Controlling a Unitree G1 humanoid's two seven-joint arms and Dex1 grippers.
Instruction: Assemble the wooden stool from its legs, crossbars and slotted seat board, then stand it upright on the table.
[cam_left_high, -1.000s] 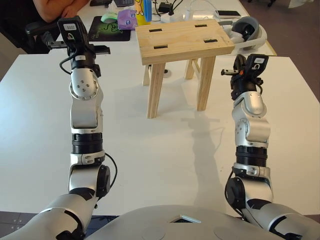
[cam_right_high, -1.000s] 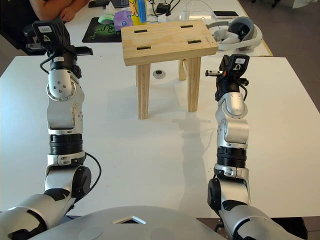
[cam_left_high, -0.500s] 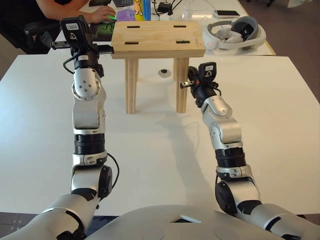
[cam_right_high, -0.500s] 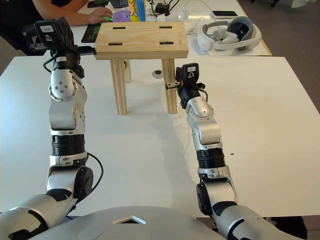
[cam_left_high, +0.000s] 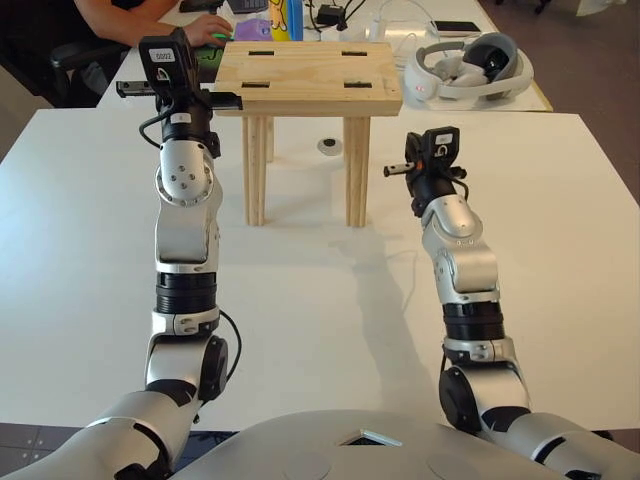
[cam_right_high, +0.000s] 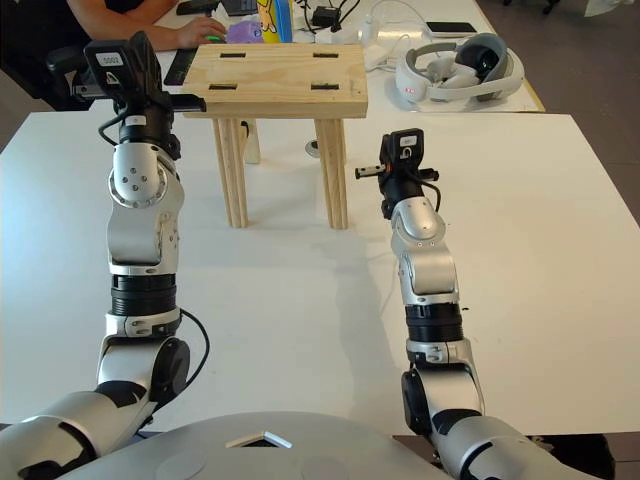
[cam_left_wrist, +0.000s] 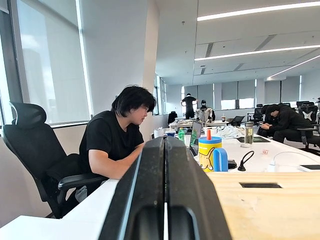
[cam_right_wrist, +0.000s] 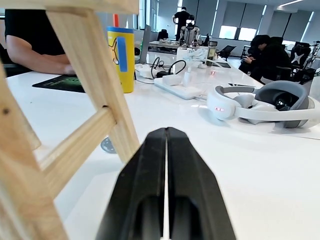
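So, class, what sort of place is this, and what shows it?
Probably an open-plan office, perhaps doubling as a lab: a black office chair, long ceiling strip lights and tall windows, plus a headset lying nearby.

Bright, even office light, ceiling strip lights (cam_left_wrist: 257, 10), soft shadows beside stool (cam_left_high: 300, 75) on white table (cam_left_high: 80, 220)

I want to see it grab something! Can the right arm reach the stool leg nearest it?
Probably yes: the right gripper sits beside that stool leg, only bare table between them.
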